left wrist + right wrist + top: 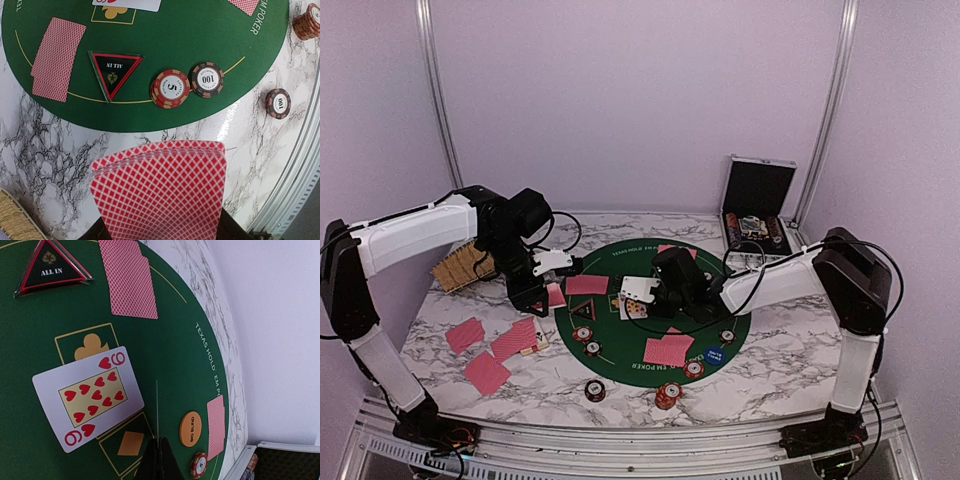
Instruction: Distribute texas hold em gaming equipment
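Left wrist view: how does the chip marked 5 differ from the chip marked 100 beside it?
The chip marked 5 is red with cream edge marks; the chip marked 100 is black with reddish ones. The 5 tops a small stack; the 100 looks lower. Both are round with a white centre and lie flat on the green mat, side by side.

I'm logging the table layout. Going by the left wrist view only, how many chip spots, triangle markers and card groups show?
Chip spots, stacks or singles: 4
Triangle marker: 1
Face-down card groups lying flat: 2
Face-up card: 1
Fan of cards, held: 1
Total: 9
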`<state>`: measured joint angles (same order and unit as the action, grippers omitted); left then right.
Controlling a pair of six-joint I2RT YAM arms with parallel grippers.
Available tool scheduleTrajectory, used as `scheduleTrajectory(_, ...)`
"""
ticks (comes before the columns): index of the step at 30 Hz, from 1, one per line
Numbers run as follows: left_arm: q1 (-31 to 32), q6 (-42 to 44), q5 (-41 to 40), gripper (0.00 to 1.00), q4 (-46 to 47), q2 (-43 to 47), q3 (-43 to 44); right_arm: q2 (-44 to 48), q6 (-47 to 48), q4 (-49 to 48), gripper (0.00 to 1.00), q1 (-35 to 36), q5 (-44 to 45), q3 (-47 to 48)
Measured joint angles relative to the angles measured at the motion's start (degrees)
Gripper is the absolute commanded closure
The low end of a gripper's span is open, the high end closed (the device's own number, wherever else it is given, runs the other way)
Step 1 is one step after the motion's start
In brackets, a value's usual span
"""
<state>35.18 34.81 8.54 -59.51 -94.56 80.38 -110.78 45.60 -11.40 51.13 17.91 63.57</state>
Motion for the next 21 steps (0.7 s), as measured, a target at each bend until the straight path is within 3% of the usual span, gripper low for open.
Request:
scheduleTrajectory(6,0.0,-0.2,0.0,0.44,0.0,0.0,0.1,0.0,-1.4,2.0,1.0,0.6,-3.0,0.0)
scheduleTrajectory(21,0.0,-0.3,0.0,0.44,0.0,0.0,0.2,-3.2,-2.8,9.6,0.58,1.1,-7.3,2.0)
